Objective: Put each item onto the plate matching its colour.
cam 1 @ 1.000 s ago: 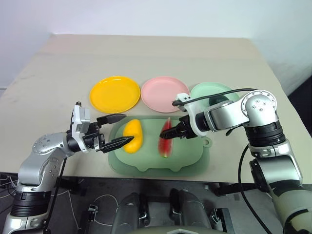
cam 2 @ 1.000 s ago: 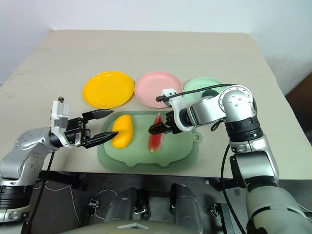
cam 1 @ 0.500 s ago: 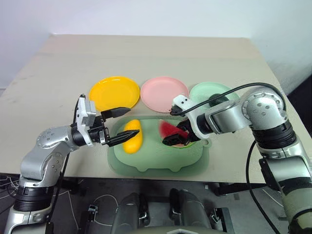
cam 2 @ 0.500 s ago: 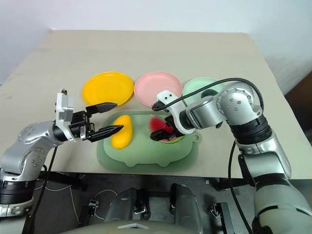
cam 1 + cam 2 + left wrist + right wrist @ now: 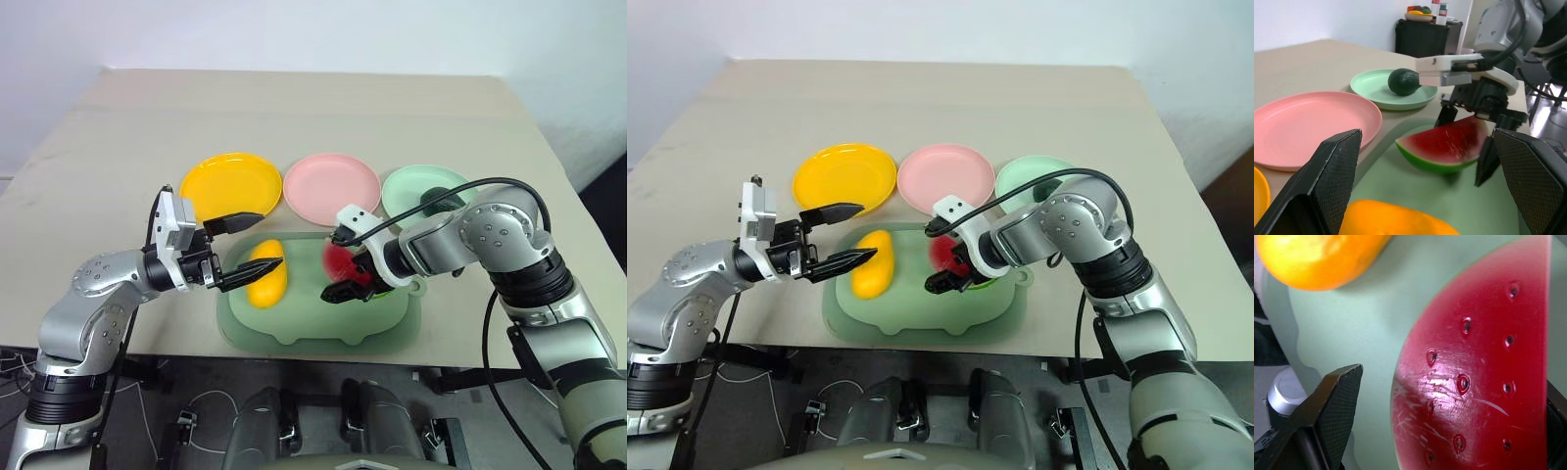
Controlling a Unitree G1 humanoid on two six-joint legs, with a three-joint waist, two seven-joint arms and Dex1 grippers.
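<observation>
- The watermelon wedge point(image 5: 1484, 367) lies flat, its red face up with dark seed pits and a glossy scuffed patch.
- One black gripper finger point(image 5: 1327, 426) rises at about 7 o'clock, apart from the wedge's curved edge; a sliver of the other finger point(image 5: 1558, 431) shows at about 4 o'clock.
- The yellow mango point(image 5: 1317, 257) sits at about 11 o'clock, apart from the wedge.
- Both foods rest on the pale green tray point(image 5: 1366, 328), whose rim curves at about 9 o'clock.

watermelon wedge point(image 5: 340, 262): half hidden by right gripper point(image 5: 353, 282); contact unclear
</observation>
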